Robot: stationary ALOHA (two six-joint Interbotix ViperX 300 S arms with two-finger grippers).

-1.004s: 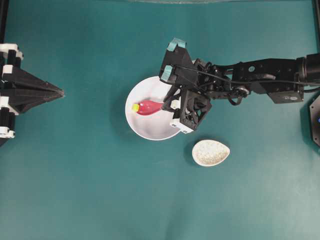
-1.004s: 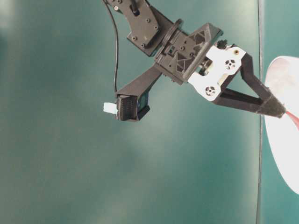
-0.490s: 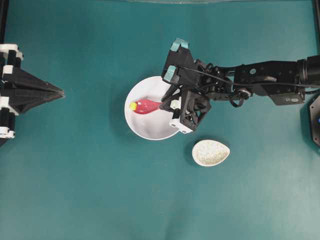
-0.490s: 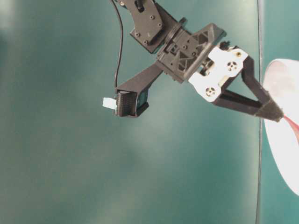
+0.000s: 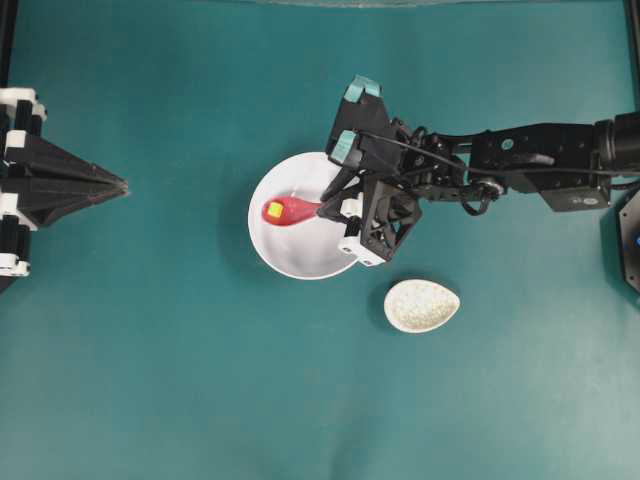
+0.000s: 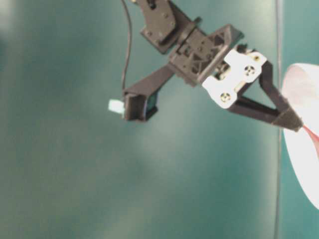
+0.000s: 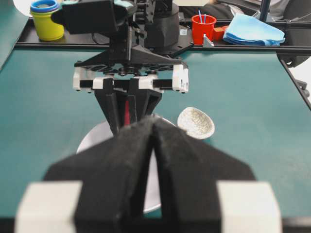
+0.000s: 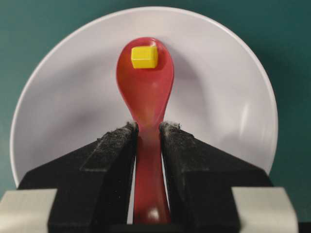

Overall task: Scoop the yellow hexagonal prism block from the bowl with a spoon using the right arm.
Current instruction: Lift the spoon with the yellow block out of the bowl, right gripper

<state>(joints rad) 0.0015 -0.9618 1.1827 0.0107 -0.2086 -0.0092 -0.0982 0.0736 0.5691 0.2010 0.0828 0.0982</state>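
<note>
Over the bowl [image 5: 290, 250] the right pincer [image 8: 148, 141] pinches the spoon [image 8: 146, 92] by its handle, and the yellow block [image 8: 144, 57] lies in the scoop near its tip. At the left edge of the surface [image 5: 200, 380] the left pincer [image 7: 154, 131] is pressed together.

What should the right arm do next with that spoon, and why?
Probably lift the spoon slowly and level, clear of the bowl. The yellow block already sits loose in its scoop near the tip, with the right gripper clamped on the handle.
</note>
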